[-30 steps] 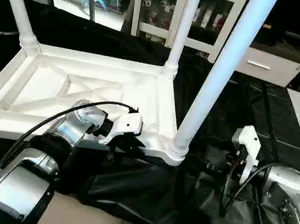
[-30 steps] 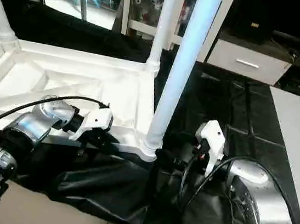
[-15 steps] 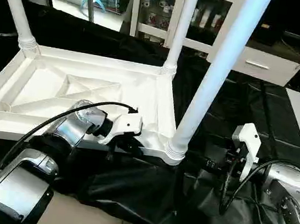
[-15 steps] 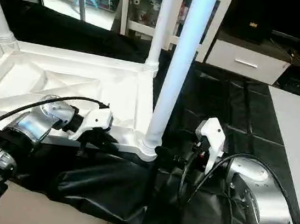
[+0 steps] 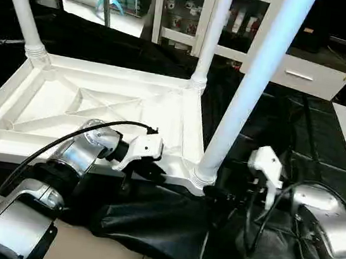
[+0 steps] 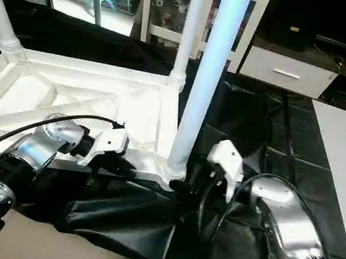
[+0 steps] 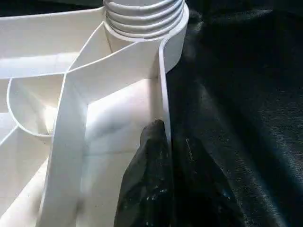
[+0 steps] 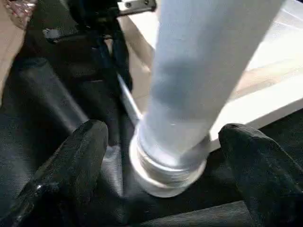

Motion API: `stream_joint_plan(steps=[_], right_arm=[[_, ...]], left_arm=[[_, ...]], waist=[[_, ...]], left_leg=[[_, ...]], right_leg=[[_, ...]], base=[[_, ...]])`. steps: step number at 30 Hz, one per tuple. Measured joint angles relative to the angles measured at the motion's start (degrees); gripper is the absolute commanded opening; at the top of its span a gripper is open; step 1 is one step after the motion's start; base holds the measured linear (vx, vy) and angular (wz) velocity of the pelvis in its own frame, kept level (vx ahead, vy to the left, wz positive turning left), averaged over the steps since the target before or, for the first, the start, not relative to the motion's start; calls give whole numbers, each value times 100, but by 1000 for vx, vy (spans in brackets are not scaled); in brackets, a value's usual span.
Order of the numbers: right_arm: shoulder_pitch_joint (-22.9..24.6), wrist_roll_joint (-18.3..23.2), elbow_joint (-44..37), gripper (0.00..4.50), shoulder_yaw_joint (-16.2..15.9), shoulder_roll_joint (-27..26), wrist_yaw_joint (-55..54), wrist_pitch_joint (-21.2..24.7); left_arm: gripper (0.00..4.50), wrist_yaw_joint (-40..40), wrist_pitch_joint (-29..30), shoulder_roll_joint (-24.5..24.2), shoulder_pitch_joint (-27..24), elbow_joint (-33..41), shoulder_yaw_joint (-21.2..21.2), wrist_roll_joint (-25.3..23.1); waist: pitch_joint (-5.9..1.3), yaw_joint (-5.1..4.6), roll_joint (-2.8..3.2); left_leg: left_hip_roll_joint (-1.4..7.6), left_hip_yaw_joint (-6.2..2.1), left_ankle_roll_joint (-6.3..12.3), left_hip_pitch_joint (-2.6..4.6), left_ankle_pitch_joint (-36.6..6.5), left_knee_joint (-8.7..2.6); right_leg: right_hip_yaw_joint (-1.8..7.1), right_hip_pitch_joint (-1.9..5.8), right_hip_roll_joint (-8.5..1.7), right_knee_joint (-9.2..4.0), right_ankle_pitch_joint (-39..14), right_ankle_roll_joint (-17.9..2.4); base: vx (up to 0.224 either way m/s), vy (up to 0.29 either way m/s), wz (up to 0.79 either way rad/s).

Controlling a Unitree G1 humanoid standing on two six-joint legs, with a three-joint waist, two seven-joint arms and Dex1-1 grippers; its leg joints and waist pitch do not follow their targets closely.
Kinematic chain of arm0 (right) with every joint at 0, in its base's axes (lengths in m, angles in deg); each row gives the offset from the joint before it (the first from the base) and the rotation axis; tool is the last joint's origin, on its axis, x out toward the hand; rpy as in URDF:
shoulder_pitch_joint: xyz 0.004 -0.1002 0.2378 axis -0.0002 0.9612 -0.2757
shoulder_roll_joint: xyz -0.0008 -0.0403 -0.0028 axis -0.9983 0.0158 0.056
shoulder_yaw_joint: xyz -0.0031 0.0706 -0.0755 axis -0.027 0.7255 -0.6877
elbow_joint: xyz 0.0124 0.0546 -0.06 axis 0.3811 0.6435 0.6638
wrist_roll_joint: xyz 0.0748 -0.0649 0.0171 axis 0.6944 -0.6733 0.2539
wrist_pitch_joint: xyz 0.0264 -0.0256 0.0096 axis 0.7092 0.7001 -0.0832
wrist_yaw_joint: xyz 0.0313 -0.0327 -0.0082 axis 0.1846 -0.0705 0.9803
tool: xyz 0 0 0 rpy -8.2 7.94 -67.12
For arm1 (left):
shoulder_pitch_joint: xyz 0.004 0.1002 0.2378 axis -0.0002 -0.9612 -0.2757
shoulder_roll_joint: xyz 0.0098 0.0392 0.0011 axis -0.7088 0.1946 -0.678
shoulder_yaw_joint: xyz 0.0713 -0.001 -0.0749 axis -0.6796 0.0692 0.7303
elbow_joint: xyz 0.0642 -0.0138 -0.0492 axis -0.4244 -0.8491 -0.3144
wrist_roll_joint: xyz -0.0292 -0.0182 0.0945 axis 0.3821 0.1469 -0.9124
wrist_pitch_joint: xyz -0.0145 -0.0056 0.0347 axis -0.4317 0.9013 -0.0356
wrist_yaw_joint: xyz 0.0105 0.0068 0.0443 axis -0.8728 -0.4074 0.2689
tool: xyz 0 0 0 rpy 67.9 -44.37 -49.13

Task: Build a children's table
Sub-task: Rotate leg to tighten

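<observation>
White plastic tabletop (image 5: 100,104) lies upside down at the black-draped worktop's (image 5: 300,133) near edge, three legs upright. Left hand (image 7: 163,161) pinches its near rim; right hand (image 8: 161,156) spread wide — straddling the near-corner leg (image 5: 245,88).

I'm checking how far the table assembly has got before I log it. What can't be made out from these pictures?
- Tops of the three fitted legs: cut off by the upper edge of the head views.
- Near left corner socket of the tabletop: cut off by the left edge of the head views.
- How deep the near leg sits in its socket: right wrist view, blurred.
</observation>
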Motion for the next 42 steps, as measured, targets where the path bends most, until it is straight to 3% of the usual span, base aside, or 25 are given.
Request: stream_joint_plan(steps=[12, 27, 37, 42], right_arm=[[-309, -168, 690, 388, -190, -237, 292, -356], [-666, -410, 1359, 248, -288, -430, 386, -893], [-826, -525, 1643, 240, -351, -441, 557, -1199], [-827, -525, 1728, 239, -230, -596, 425, -1056]], left_arm=[[0, -3, 2, -44, -58, 119, -19, -2], [0, -6, 29, -64, -78, 171, -30, -9], [0, -6, 34, -84, -82, 167, -33, -9], [0, 49, 186, -65, -82, 161, 24, 2]], waist=[[1, -9, -4], [1, -15, -5], [1, -31, -6], [-4, -46, -14]], left_leg=[[1, 10, 0, 0, 0, 0], [2, 13, 0, 0, 0, 0], [3, 13, 0, 2, 0, 0], [2, 13, 0, 1, 0, -3]], right_leg=[[2, -1, -3, 5, -3, 0], [3, -2, -3, 6, -4, 0], [3, -1, -2, 6, -5, 1], [4, 5, -1, 6, -19, 24]], base=[[0, 0, 0], [0, 0, 0], [0, 0, 0], [0, 0, 0]])
